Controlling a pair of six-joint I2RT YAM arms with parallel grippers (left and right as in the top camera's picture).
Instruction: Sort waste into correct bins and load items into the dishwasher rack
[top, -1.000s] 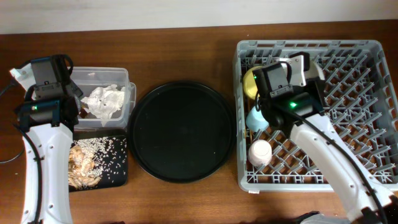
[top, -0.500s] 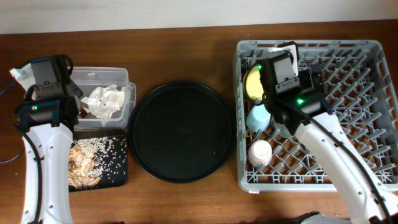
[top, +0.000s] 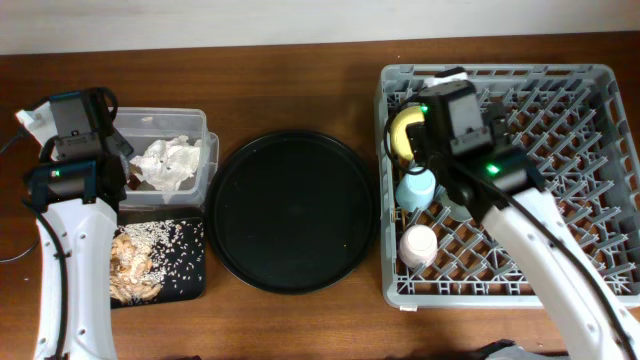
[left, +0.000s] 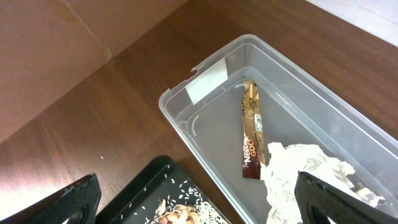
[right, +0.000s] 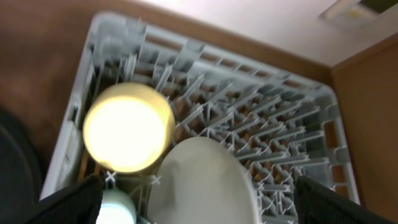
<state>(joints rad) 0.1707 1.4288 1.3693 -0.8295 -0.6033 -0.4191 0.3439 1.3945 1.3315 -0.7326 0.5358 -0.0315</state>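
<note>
Two hands spread, gripping nothing.
Right hand (right: 199, 202) hangs above the blurred plate (right: 202, 177), cut off below; left hand (left: 199, 202) shows only fingertips.

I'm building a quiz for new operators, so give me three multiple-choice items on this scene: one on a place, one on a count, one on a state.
1. Where does the gold wrapper lie?
A) in the clear tub
B) on the round black tray
C) in the shallow black tray

2. How many cups are in the dishwasher rack?
A) one
B) two
C) four

3. How is the left gripper?
A) shut on the wrapper
B) open, holding nothing
C) shut, holding nothing

Answers:
1 A, the left wrist view shows it on the tub's floor.
2 B, a light-blue cup and a pink cup.
3 B, its fingers stand wide apart above the tub.
</note>
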